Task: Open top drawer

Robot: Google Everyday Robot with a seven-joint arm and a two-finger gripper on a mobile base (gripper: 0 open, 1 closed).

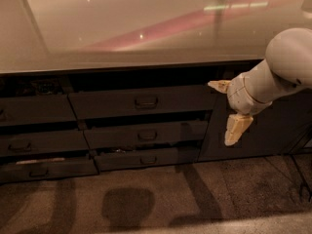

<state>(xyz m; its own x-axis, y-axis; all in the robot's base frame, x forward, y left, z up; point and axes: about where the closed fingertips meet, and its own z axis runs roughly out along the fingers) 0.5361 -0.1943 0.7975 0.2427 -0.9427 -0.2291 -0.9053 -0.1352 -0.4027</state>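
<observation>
a pale glossy countertop [122, 28] spans the top. under it, in the middle column, sits the top drawer [107, 104], widest of the dark grey fronts, with a dark gap above it. the white arm [282, 67] reaches in from the right. its gripper [228, 108] hangs just beside the drawer's right end, fingers spread wide. the small pull handle [146, 102] is well apart from it.

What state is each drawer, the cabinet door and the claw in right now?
top drawer: seems slightly pulled out, handle ungrasped.
middle drawer: seems ajar.
bottom drawer: ajar, contents showing above its front.
cabinet door: shut.
claw: open, empty, right of the top drawer.
</observation>
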